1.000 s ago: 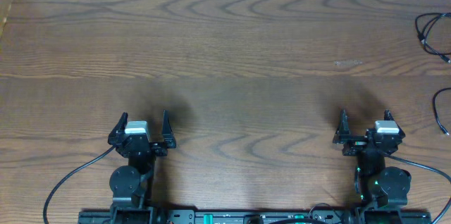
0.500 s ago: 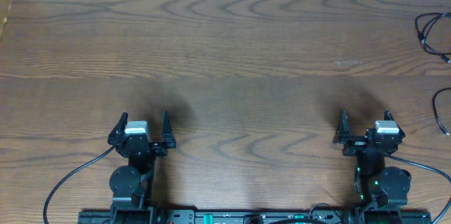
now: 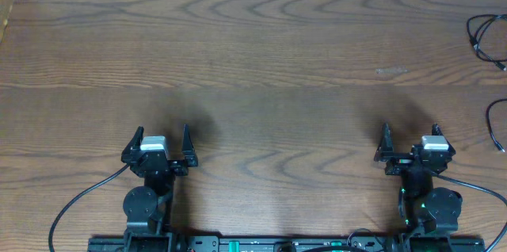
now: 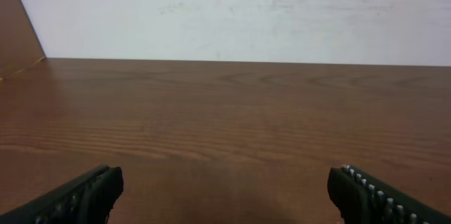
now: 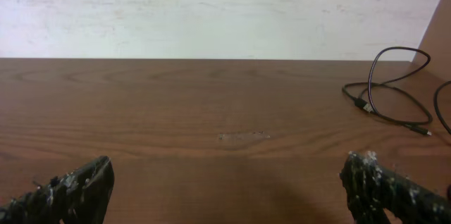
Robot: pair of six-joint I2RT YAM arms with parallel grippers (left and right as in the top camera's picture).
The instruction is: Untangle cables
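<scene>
Thin black cables (image 3: 485, 34) lie in loose loops at the table's far right edge, partly cut off by the overhead view. They show in the right wrist view (image 5: 386, 97) at the far right, with a small plug end. No white cable is in view. My left gripper (image 3: 163, 139) is open and empty near the front left; its fingertips frame bare wood in its wrist view (image 4: 224, 189). My right gripper (image 3: 410, 139) is open and empty near the front right (image 5: 229, 182), well short of the cables.
The brown wooden table (image 3: 253, 62) spans the overhead view, with a white wall (image 4: 232, 13) behind it. Thin black arm cords (image 3: 79, 200) run off both grippers at the front edge. A wooden side panel (image 5: 438, 34) stands at the far right.
</scene>
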